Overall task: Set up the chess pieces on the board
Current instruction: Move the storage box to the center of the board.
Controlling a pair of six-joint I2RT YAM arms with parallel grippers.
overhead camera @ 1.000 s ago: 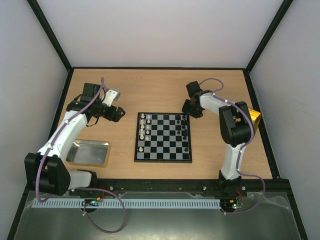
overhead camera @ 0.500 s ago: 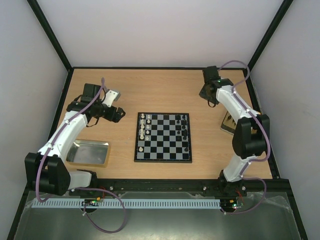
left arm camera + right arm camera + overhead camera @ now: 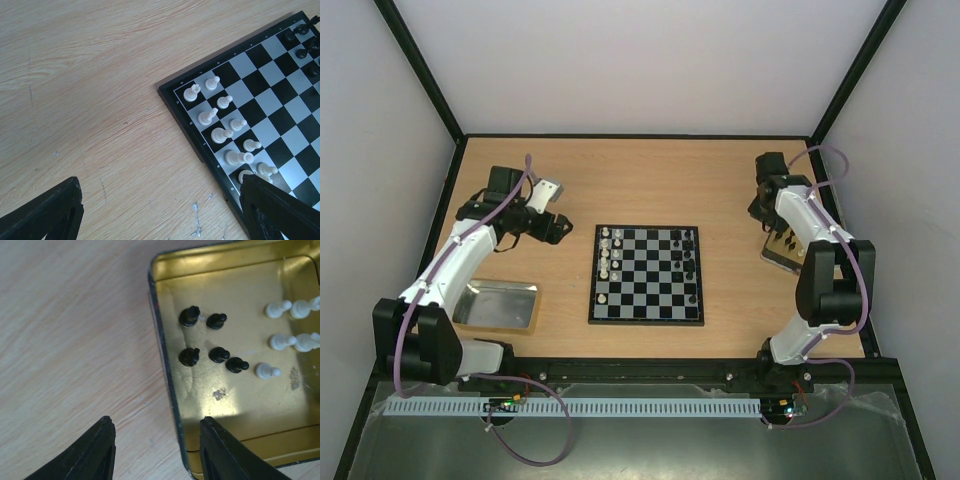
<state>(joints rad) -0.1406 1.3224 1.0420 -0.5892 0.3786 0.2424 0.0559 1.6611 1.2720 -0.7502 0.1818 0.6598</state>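
Observation:
The board lies mid-table. Several white chess pieces stand along its left side and several black ones along its right. The left wrist view shows the board's corner with the white pieces and a few black ones. My left gripper is open and empty over bare wood, left of the board. My right gripper is open and empty, its jaws standing either side of the gold tray's left rim. Black pieces and white pieces lie in that tray.
The gold tray sits near the table's right edge, partly under my right arm. A silver tray sits at the near left beside my left arm. White scuff marks show on the wood by the board's edge.
My right arm has swung from the board's far right corner out to the right, ending over the gold tray. My left arm has not moved.

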